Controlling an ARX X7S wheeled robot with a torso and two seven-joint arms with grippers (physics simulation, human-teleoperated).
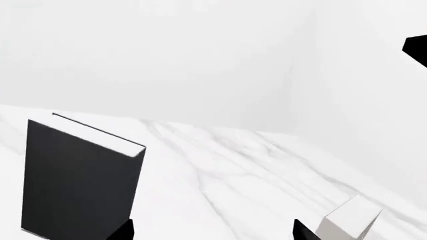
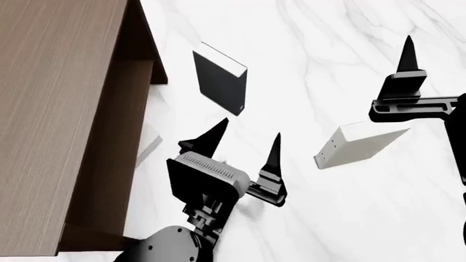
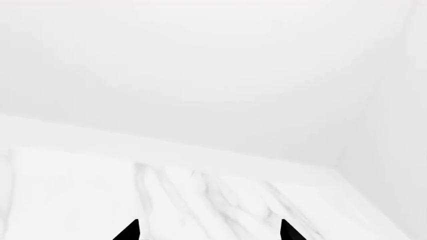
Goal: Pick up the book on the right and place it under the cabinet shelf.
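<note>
Book on the right (image 2: 357, 144): the pale grey one stands on the white marble table (image 2: 328, 54) toward its right side, apparently tilted, well apart from the black book (image 2: 220, 82) that stands nearer the dark brown cabinet (image 2: 58, 109) along the table's left edge. The right tool (image 2: 407, 60) hovers high up, to the right of the grey book, not touching it. Its wrist view shows two tips spread apart with only bare table between them. The left tool (image 2: 244, 144) is also spread and holds nothing.

As I judge it, the step in hand is the approach. The right tool should move left and back until the book sits between its tips, turn so they straddle the thin cover rather than the broad face, then descend and close. Nudging the book could tip it over.
</note>
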